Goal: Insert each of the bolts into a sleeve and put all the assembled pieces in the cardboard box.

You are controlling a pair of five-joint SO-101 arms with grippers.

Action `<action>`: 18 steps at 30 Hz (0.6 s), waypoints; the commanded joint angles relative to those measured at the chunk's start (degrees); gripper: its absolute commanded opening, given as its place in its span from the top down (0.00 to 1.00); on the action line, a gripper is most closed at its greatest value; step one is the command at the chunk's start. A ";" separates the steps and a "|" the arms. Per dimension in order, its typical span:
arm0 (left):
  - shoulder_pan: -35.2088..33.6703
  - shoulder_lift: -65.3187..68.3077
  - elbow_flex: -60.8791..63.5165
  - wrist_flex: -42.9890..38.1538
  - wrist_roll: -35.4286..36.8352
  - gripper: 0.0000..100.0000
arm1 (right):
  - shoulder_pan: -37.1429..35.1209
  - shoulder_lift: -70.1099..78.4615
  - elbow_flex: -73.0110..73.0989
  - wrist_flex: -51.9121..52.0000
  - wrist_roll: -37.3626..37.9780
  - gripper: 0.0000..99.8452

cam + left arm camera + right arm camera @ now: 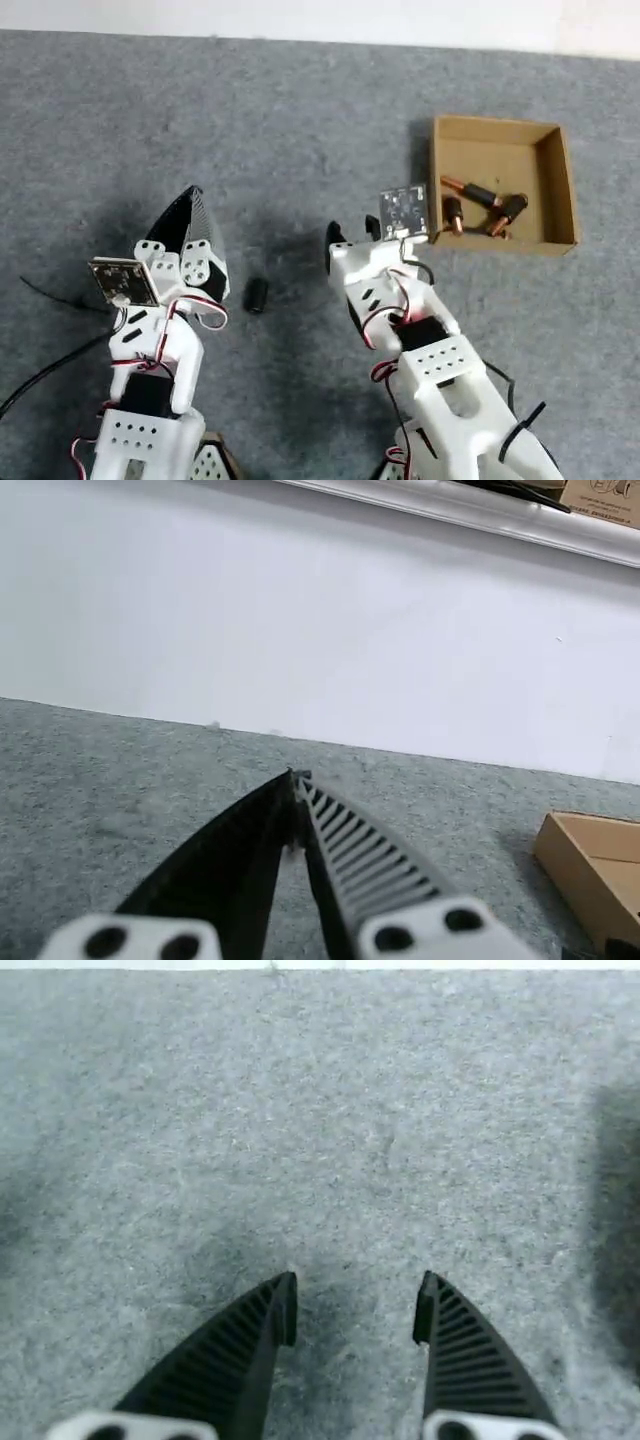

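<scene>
High view: pieces (pixel 481 194) are laid in the box (pixel 559 185); one sleeve (pixel 256 294) is left outside. Nothing is held: the left gripper (pixel 297 783) is closed, the right gripper (pixel 355 1306) is spread apart.

Grey felt mat (pixel 250 130) covers the whole tabletop, running right up to a plain white wall (pixel 300 610) at the far edge. Up high on that wall there's a white ledge (pixel 450 508) with a brown carton (pixel 603 494) sitting on it. At the mat's left side, a thin black cable (pixel 45 297) trails across the felt.
</scene>
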 commanded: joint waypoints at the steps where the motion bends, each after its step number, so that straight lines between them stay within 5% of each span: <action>1: -4.18 -0.40 0.48 0.18 -1.05 0.99 | -0.57 -1.80 -0.31 -0.22 0.62 0.83; 14: -30.81 -0.40 1.36 12.13 -0.62 0.99 | -0.57 -1.71 -0.13 -0.22 0.62 0.83; 18: -33.36 -0.40 1.27 15.21 -0.62 0.99 | -0.66 -1.71 -0.13 0.04 0.35 0.83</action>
